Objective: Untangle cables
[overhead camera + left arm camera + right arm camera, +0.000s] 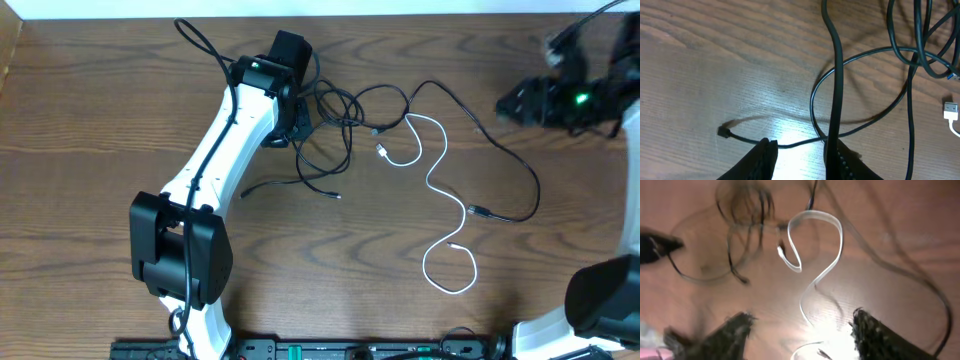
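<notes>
Brown wood-grain tabletop [80, 120], matt, w/ light glare in the wrist views. Lying flat on it:

- Knot of thin black cords [335, 105], centre-left. Several loops overlap; two loose ends trail toward the near side, each w/ a small plug, e.g. one black plug end [724, 132].
- Long black cord [500, 142] runs out of the knot to the right, arcs round and ends in a small plug mid-right.
- Thin white cord [430, 180] lies just right of the knot. Its silver USB plug [950, 107] sits near the black loops. The rest snakes toward the near edge and ends in a round loop.
</notes>
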You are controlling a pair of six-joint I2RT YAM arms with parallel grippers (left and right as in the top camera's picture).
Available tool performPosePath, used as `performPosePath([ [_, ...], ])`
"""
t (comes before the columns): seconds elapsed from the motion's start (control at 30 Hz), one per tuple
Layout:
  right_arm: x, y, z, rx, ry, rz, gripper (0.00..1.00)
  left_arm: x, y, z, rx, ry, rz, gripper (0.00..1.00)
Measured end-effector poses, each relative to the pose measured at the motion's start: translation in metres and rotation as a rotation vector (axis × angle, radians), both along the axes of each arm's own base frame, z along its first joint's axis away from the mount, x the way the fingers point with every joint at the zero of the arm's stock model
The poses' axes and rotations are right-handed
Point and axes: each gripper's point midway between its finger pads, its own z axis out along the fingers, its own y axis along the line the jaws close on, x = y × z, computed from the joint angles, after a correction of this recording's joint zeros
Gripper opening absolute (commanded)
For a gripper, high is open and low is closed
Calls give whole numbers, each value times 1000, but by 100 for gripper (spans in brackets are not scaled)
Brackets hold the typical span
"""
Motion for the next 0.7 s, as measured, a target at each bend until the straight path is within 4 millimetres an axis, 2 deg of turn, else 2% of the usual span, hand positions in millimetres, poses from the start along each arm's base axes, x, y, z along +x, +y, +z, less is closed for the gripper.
performPosePath([
  [0.17, -23, 33, -67, -21, 86, 157, 71, 0, 0, 0, 0, 0, 0, 37],
  [0.27, -46, 55, -108, -23, 148, 232, 73, 0, 0, 0, 0, 0, 0, 37],
  [0.37, -63, 68, -134, -20, 186, 272, 75, 0, 0, 0, 0, 1, 0, 37],
  [0.5, -82, 71, -166, -19, 219, 281, 75, 0, 0, 0, 0, 1, 0, 38],
  [0.57, -89, 72, -179, -18, 225, 280, 71, 0, 0, 0, 1, 1, 0, 38],
  [0.7, -95, 76, -194, 10, 208, 279, 51, 0, 0, 0, 0, 1, 0, 38],
])
